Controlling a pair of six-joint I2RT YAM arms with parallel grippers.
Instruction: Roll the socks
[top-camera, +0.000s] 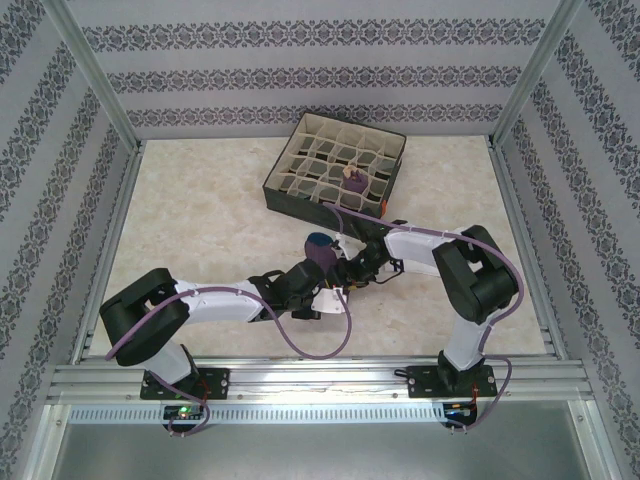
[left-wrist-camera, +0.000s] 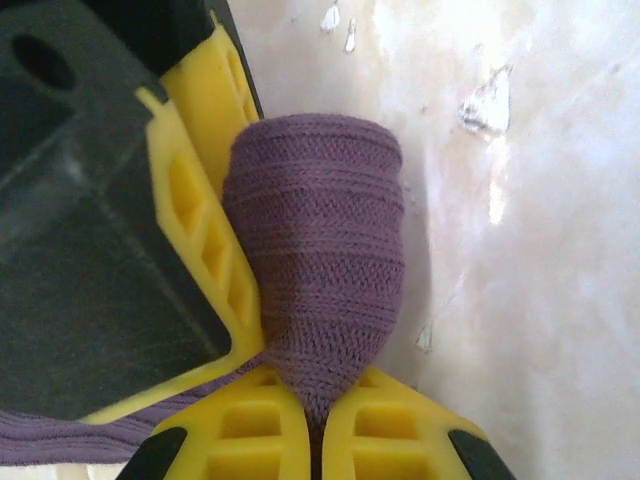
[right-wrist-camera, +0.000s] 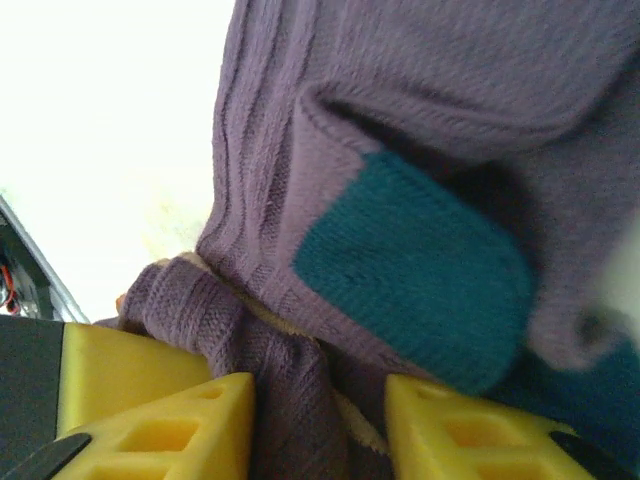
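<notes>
l jaws pinch purple sock (left-wrist-camera: 315, 260)

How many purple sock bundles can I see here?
2. One sock roll sits in a compartment of the divided box at the back. The other sock is mid-table, pinched in the left pincer. More may be hidden under the arms.

Top external: above and behind the arm bases, angled down over the whole table (top-camera: 200, 220) | left wrist: very near, facing down onto purple sock bundle (left-wrist-camera: 320, 260) | right wrist: nearer still, against the bundle | shared: that bundle, mid-table.
</notes>
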